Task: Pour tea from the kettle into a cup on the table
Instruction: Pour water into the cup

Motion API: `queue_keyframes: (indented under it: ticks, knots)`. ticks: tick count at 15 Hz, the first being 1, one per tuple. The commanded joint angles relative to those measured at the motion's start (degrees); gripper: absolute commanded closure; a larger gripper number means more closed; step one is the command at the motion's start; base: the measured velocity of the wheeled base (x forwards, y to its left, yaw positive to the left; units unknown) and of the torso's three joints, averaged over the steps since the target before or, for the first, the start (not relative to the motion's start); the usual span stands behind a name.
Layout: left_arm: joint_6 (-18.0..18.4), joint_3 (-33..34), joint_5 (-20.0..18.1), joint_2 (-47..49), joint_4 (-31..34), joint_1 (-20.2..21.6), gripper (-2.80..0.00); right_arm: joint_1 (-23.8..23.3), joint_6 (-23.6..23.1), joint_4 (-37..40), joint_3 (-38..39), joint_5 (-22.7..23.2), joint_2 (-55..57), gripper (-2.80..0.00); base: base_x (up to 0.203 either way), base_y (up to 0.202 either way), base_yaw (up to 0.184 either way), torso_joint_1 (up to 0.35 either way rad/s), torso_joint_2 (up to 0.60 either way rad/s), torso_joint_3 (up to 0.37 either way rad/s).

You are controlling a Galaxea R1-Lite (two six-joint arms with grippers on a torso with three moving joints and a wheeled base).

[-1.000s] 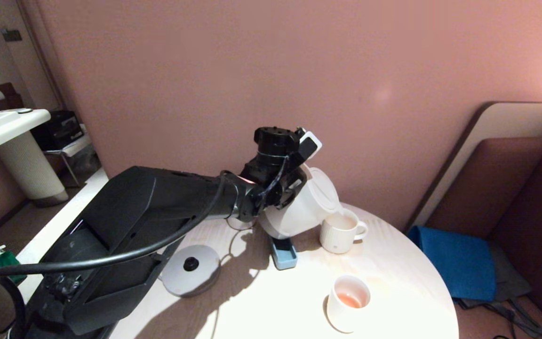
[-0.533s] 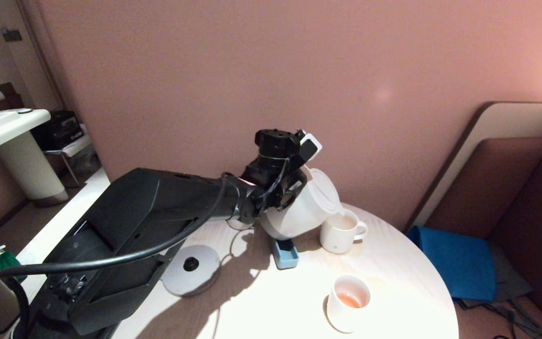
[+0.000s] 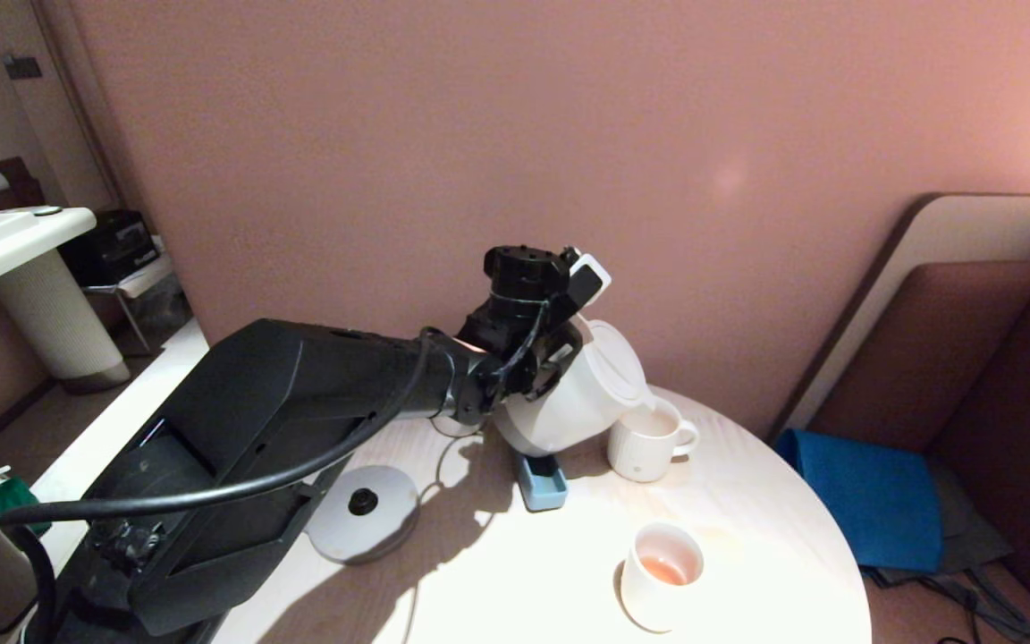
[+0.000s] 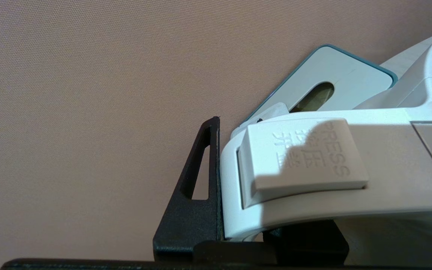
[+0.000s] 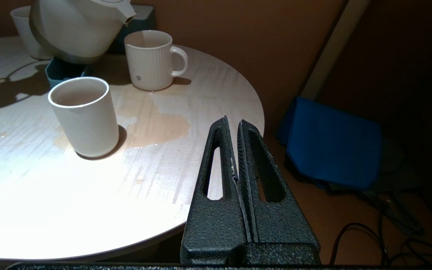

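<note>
Head view: the left gripper [image 3: 544, 353] holds the kettle [image 3: 582, 394] by its handle, tilted to the right above the far part of the round surface [image 3: 747, 528], spout over the rim of the ribbed cup [image 3: 647, 443], which holds pale tea [image 3: 647, 422]. A blue tray [image 3: 540, 478] sits under the kettle's raised bottom, a grey base disc [image 3: 363, 512] lies to the left, and a smooth white cup [image 3: 660, 574] with a little orange-pink liquid stands nearer.

Left wrist view: the fingers [image 4: 197, 195] are pinching the kettle's handle [image 4: 313, 180] just below its press button; only one black finger shows clearly.

Right wrist view: the right gripper [image 5: 237, 150] hangs off the surface's near right edge, fingers pressed together with nothing between them. A brownish puddle [image 5: 156, 120] spreads between the ribbed cup and the smooth cup. A blue cloth [image 5: 332, 146] lies on the bench seat to the right.
</note>
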Motion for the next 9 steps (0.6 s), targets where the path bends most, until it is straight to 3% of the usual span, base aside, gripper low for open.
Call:
queue_keyframes:
  ticks: [1,9]
  knots:
    - [0.20,-0.06,0.16,-0.15,-0.20,0.02,0.00,0.01,0.04,-0.01,0.00,0.05,0.07,0.00,0.000,0.000,0.000,0.000,0.00,0.000]
    - [0.20,-0.06,0.16,-0.03,-0.29,0.10,0.00,0.01,0.13,-0.01,0.00,-0.13,0.07,0.00,0.000,0.000,0.000,0.000,0.00,0.000]
